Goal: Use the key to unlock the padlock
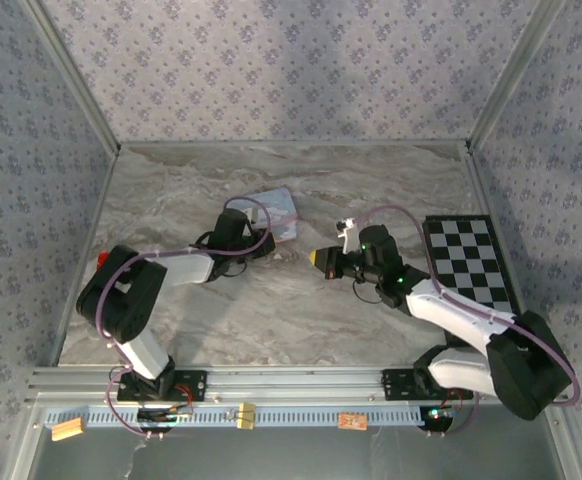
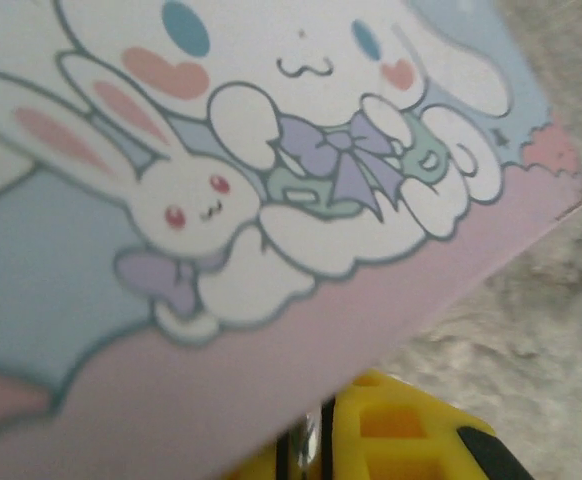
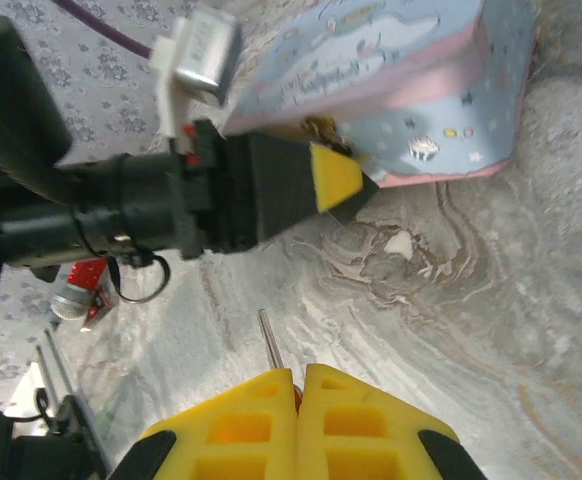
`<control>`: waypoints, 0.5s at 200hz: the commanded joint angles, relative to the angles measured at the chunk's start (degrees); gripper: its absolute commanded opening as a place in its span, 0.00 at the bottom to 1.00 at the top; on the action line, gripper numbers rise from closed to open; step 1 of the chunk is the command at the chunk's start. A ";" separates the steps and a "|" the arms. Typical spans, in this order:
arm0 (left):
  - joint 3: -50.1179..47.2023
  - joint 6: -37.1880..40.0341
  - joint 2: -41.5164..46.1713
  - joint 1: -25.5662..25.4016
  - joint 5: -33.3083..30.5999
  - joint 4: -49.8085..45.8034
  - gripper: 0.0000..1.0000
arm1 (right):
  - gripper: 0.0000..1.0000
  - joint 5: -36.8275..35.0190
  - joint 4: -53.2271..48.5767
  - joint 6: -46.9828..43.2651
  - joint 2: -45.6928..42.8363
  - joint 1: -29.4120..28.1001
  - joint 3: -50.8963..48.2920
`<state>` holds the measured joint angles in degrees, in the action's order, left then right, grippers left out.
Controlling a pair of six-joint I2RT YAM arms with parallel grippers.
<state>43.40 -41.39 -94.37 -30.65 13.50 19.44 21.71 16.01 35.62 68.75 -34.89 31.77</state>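
Right gripper (image 3: 298, 378) pinches the key (image 3: 266, 338), bottom centre; left gripper (image 3: 339, 180) is at the tin (image 3: 451, 90), grip I can't tell. Unlocking's not begun, I reckon.

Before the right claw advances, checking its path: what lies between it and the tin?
Bare table, by the right wrist view, ahead of the key; the left claw sits aside at the tin.
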 commanded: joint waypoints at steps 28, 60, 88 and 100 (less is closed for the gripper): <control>-0.70 -2.59 6.91 3.13 12.04 0.70 0.02 | 0.00 3.07 10.15 7.71 6.49 -1.29 -1.80; 1.12 -4.23 7.81 4.50 16.67 -2.13 0.00 | 0.00 6.38 20.80 12.27 14.05 -1.64 -1.31; 2.04 -5.89 8.10 5.73 20.29 -2.85 0.00 | 0.00 7.11 26.17 14.65 19.41 -1.88 0.86; 2.22 -6.17 8.29 6.09 20.75 -3.47 0.00 | 0.00 7.36 29.09 16.46 21.30 -1.52 1.10</control>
<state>42.70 -46.19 -88.79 -25.36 28.91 14.66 27.09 35.97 47.48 87.00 -36.42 30.63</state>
